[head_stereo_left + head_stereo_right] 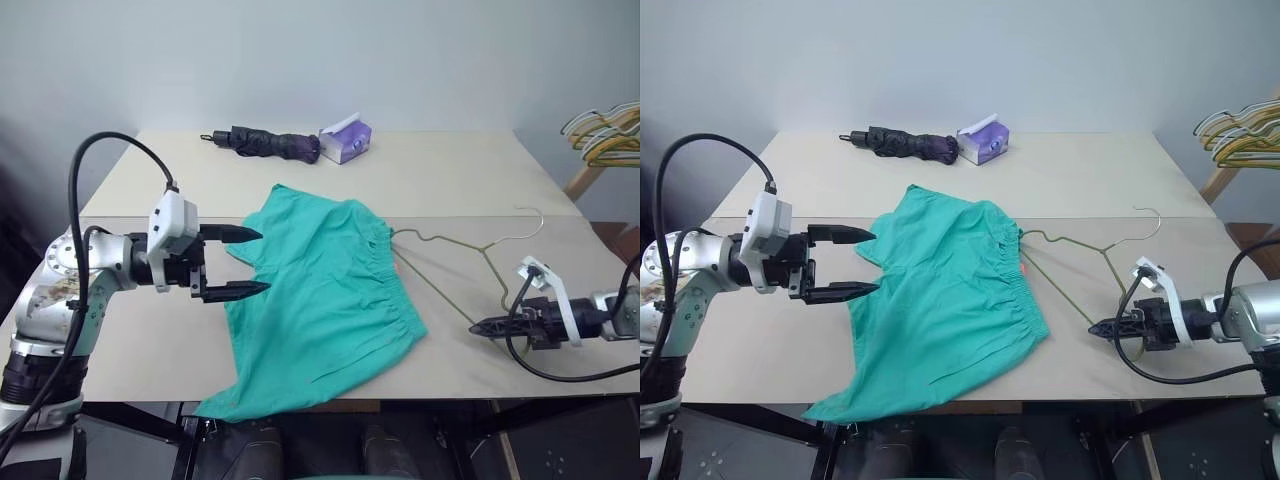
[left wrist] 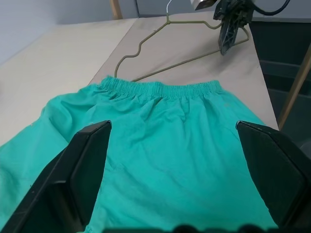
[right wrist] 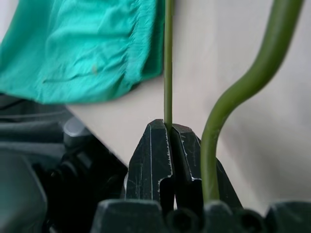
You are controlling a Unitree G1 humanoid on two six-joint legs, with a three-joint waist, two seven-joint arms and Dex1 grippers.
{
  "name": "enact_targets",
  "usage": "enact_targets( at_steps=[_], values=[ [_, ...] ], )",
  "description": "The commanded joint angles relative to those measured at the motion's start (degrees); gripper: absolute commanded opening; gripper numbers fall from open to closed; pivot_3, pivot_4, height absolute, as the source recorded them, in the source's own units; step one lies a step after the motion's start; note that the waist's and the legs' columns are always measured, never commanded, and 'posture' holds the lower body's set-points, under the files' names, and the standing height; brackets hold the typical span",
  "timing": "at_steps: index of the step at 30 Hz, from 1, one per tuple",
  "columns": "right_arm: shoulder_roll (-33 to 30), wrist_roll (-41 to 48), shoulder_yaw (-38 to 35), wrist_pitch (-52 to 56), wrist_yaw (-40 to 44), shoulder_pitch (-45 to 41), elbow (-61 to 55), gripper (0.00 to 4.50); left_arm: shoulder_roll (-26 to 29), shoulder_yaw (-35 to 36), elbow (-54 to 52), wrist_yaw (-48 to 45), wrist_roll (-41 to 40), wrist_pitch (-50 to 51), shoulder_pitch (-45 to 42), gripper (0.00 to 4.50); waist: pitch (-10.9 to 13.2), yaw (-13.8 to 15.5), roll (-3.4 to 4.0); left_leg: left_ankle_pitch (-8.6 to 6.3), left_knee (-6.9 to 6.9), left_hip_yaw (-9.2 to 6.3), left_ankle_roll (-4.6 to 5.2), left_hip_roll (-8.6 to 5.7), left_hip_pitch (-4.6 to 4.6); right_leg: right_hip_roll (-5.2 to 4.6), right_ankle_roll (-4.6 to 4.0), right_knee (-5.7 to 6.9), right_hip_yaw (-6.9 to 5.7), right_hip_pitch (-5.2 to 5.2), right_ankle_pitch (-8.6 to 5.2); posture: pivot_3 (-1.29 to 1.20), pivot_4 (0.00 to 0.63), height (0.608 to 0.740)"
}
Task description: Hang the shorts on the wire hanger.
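Right gripper (image 1: 478, 327) clamped on wire hanger (image 1: 455, 262), near right of table (image 1: 450, 175); left gripper (image 1: 258, 262) wide apart, hovering at left edge of shorts (image 1: 320, 300). Looked like hanger-feeding step; next, probably lifting the waistband. Umbrella (image 1: 265, 143), tissue box (image 1: 347, 139) far off, not blocking.

Soft matt teal cloth shorts (image 1: 320, 300), thin olive metal wire hanger (image 1: 455, 243), smooth matt beige table (image 1: 450, 170)
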Motion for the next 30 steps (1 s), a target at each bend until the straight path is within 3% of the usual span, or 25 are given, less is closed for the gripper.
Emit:
enact_targets(
  at_steps=[1,4,11,22,30],
  values=[
    [-1.2,1.2,0.3,0.6,1.5,0.1,-2.9,0.0,0.4,1.4,-1.2,0.3,-1.0,-0.5,-0.7,4.44,0.0,-0.1,-0.01,0.0,0.0,0.0,0.0,0.0,0.0,0.0,0.0,0.0,0.0,0.0,0.0,0.03,0.059,0.74],
    [0.0,0.0,1.9,-0.1,0.7,-0.8,-2.4,0.0,0.4,1.4,-1.3,0.3,-0.9,-0.7,-0.6,4.44,0.0,0.0,-0.01,0.0,0.0,0.01,0.0,0.0,0.03,0.0,-0.01,0.01,0.0,0.01,0.0,0.03,0.053,0.74],
    [6.9,-5.4,6.8,-1.8,-2.1,-11.7,8.7,0.0,0.8,1.3,-1.1,0.1,-0.4,-1.5,-1.0,4.44,0.0,-0.2,0.0,0.01,0.0,0.01,0.0,0.0,0.04,0.02,-0.01,0.03,0.01,0.0,0.03,0.05,0.03,0.74],
    [7.4,-9.9,14.7,-6.6,8.5,-17.8,12.5,0.0,1.6,2.6,-2.5,0.8,-0.4,-1.9,0.9,4.44,0.0,0.7,0.0,0.0,0.0,0.0,0.0,-0.02,-0.15,0.0,0.01,0.02,-0.02,-0.16,0.04,0.08,0.029,0.74],
    [14.7,-17.2,17.8,-8.4,5.9,-25.8,25.5,0.0,1.6,2.4,-2.4,1.2,0.0,-2.2,0.4,4.44,0.0,1.0,0.0,0.02,0.01,-0.02,-0.02,0.01,-0.06,0.07,-0.05,0.12,-0.01,-0.14,0.09,0.09,0.026,0.74]
  ],
)
